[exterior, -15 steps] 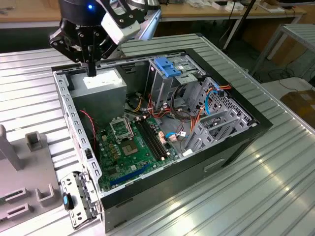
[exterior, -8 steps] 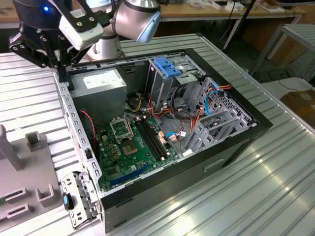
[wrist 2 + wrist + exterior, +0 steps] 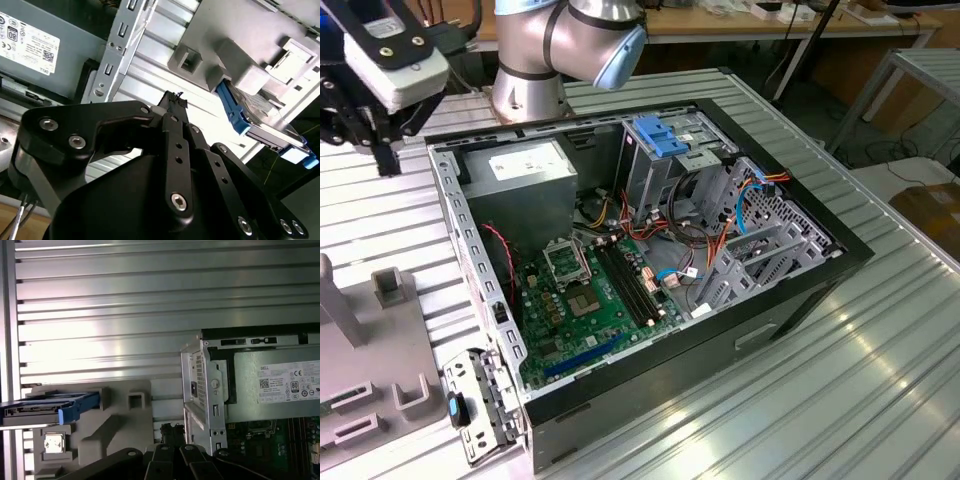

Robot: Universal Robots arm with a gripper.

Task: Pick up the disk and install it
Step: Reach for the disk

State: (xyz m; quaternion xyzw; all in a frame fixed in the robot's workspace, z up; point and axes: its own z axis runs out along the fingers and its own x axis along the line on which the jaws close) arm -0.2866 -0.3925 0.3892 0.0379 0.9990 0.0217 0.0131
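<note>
Concerning the disk [image 3: 267, 120]: stands on its edge in a slot of the grey holder [image 3: 225, 30], with blue rails along its sides, untouched and not yet picked up. Sits on the side of the holder away from the open computer case [image 3: 455, 200], well apart from the empty bays inside it.

Concerning the gripper [image 3: 172, 100]: hangs over the ribbed metal table [image 3: 880, 380], between the holder and the corner of the case where the power supply [image 3: 525, 165] lies. Jaws clenched together, with nothing between them. Near the disk, but not above it.

For the step in hand, probably the reach toward the disk: better to release the jaws wide before going down. Wise also to turn the wrist so that the pads meet the two flat faces squarely, not the blue rails. Advisable to come down straight and slowly, because the walls of the holder stand just beside the disk and could catch a finger.

Concerning the arm [image 3: 570, 30]: rises at the top centre of the exterior view and bends over to the upper left of the frame. Wrist pointing down, or nearly so.
</note>
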